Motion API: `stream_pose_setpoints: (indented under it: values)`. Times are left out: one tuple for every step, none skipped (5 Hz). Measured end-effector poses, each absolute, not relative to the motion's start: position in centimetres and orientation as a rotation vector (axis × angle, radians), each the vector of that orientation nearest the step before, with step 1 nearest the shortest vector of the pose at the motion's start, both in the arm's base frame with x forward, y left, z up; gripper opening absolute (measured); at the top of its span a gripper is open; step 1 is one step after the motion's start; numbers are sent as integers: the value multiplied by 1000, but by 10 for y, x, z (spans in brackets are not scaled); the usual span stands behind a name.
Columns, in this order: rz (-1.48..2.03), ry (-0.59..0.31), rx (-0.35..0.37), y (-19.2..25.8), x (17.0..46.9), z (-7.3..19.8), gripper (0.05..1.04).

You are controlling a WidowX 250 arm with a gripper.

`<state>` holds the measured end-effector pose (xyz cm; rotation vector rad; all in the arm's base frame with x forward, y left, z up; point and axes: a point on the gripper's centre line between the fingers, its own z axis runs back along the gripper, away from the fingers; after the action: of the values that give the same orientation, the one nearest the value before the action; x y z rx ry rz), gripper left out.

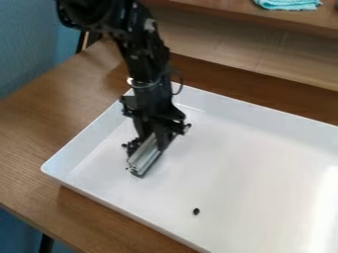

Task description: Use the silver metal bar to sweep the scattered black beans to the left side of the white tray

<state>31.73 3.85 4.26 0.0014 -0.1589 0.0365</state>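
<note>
A brown wooden table [39, 153] spans the view, with blue surfaces beyond its left side and a raised wooden ledge [211, 7] along the top right. On the table lies a large white tray [264, 163] with low, sloping walls, turned so that one corner points to the left; a bright reflection lies on its floor at the right. The black arm [148, 64] comes in from the upper left and reaches down over the tray's upper-left part. At its lower end hangs the gripper [143, 157], tilted down and to the left, low over the tray's floor. I cannot tell whether it is apart, together or clamped on anything. A turquoise cloth [287, 4] lies on the ledge. A silvery-grey bar [149, 149] slants at the gripper's lower end. A tiny dark bit [196, 211] lies on the tray's floor, below and to the right of the gripper, well apart from it.
</note>
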Motion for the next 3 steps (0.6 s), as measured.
stream_pose_setpoints:
  values:
    - [20, -151, 3, 59, 313, 43, 370]
    - [-7, -140, 4, 72, 309, 44, 370]
    - [-16, -145, 8, 80, 310, 46, 370]
